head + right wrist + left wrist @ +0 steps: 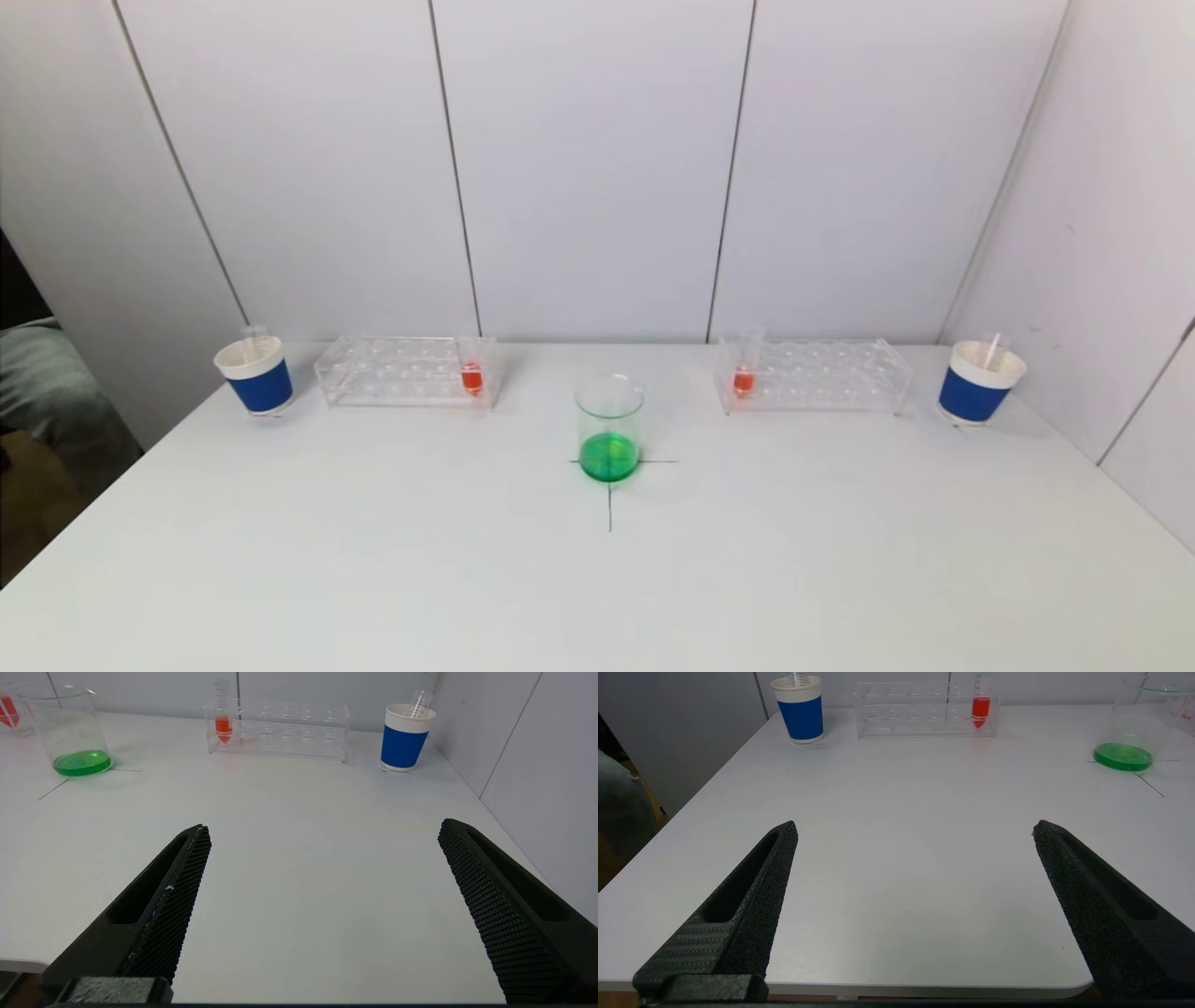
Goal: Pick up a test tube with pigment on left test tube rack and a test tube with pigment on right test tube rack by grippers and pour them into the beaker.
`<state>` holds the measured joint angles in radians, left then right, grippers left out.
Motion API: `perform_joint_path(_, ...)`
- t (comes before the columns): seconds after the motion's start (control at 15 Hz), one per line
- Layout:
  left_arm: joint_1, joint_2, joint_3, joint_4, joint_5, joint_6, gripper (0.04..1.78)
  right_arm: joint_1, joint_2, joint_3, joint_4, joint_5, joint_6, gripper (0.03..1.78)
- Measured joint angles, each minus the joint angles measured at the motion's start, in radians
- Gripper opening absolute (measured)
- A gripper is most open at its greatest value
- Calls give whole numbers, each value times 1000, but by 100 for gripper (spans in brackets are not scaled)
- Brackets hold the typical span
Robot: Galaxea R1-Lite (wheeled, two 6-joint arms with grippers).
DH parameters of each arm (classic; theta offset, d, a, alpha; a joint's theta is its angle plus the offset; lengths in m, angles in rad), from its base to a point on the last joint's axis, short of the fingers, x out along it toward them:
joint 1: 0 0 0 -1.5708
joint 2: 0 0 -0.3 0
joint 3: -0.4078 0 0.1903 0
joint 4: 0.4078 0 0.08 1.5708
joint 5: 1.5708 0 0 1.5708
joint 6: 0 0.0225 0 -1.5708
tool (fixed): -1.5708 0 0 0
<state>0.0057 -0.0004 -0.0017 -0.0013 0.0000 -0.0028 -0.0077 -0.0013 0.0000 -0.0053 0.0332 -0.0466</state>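
Left gripper (915,828) well above the near edge of the white table (896,868), fingers (759,891) spread wide, nothing between them. Right gripper (324,830) likewise at the near edge on the other side, fingers (495,905) spread wide and empty. Neither arm visible from the head camera.

Ahead of the left gripper, across a bare stretch of table: beaker (1134,728) off toward the table's middle, green liquid pooled in its base, standing on a black cross mark (611,485). Farther ahead, near the back wall: left test tube rack (924,711), clear plastic, with the left test tube (980,709) upright in the end slot nearest the beaker, red pigment in its tip. Just beyond the rack's outer end, apart from it: left paper cup (801,711), blue-banded, a clear tube leaning inside.

Ahead of the right gripper, mirrored: same beaker (70,732) toward the middle. Farther back: right test tube rack (280,730), with the right test tube (223,718) upright in the end slot nearest the beaker, red pigment at the bottom. Past the rack's outer end, close to the side wall: right paper cup (404,737), blue-banded, a clear tube tilted inside.
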Motion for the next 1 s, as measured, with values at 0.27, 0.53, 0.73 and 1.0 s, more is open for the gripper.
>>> perform_joint_path(0.27,0,0,0,0,0,0,176,0,0,0,0,0,0,177)
perform_joint_path(0.53,0,0,0,0,0,0,176,0,0,0,0,-1,0,177)
perform_joint_path(0.73,0,0,0,0,0,0,176,0,0,0,0,-1,2,177)
perform_joint_path(1.0,0,0,0,0,0,0,176,0,0,0,-2,-13,6,177)
